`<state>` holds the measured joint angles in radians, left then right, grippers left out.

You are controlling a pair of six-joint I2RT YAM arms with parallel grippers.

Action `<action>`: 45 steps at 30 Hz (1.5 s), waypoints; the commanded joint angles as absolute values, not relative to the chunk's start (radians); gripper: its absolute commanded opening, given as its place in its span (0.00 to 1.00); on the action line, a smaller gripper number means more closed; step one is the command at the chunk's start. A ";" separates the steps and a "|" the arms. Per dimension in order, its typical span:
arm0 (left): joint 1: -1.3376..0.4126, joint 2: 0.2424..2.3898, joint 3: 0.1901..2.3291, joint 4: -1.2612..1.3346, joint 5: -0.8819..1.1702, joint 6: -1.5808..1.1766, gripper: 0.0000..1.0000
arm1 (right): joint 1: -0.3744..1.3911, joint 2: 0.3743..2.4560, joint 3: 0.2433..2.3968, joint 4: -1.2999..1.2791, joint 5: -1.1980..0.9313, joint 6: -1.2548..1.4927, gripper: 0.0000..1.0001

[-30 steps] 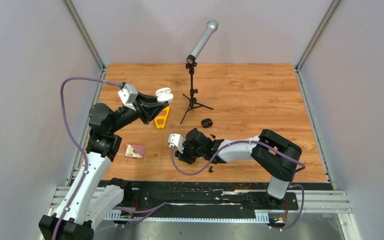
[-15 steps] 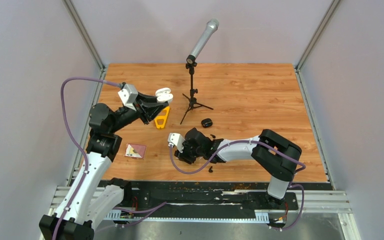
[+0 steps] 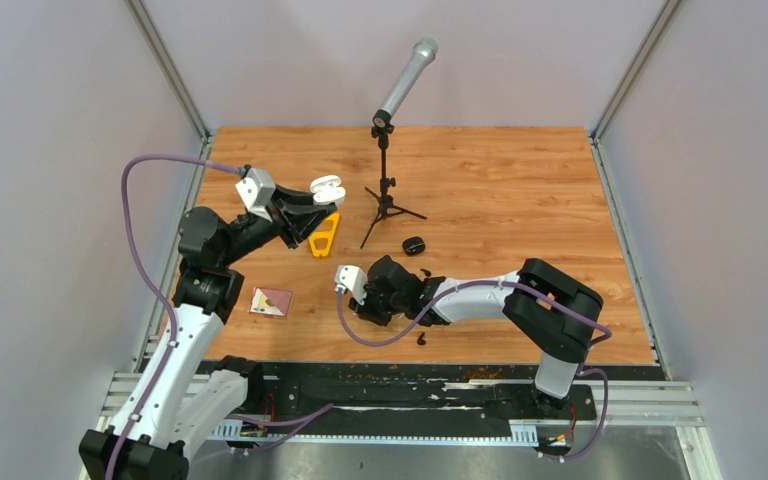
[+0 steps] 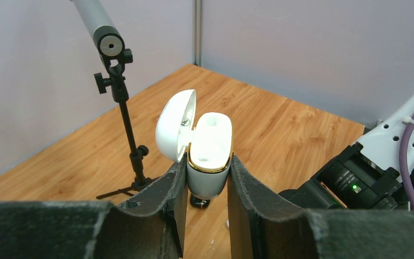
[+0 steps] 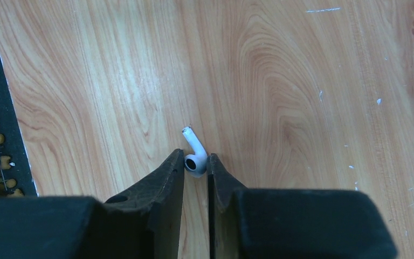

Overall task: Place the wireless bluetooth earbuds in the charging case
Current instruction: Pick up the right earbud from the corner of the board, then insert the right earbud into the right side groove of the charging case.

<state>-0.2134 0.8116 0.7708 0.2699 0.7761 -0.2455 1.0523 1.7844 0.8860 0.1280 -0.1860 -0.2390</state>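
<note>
One earbud (image 5: 194,144) sits on the table (image 5: 302,81), head pinched between the very tips of my right gripper (image 5: 196,162), closed upon it; risk: so shallow a hold may squirt it out on lifting; stem runs toward 11 o'clock; my left gripper (image 4: 207,164) clamps the open case (image 4: 209,145) aloft.

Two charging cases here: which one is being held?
The white case, lid flipped open, clamped in the left claw; the black case lies on the table by the tripod.

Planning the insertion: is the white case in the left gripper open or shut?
Open. The white case stands upright in the left gripper, its lid swung back on the hinge, top uncovered.
</note>
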 commanded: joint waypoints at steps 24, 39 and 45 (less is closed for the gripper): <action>-0.235 0.884 0.661 0.308 0.858 -0.110 0.00 | 0.949 1.054 1.138 -0.736 -0.029 -1.172 0.00; -0.446 0.943 0.589 0.523 0.728 -0.181 0.00 | 1.181 1.237 1.479 -0.860 0.404 -1.627 0.00; -0.482 0.918 0.554 0.577 0.725 -0.128 0.00 | 1.208 1.259 1.446 -0.744 0.437 -1.694 0.00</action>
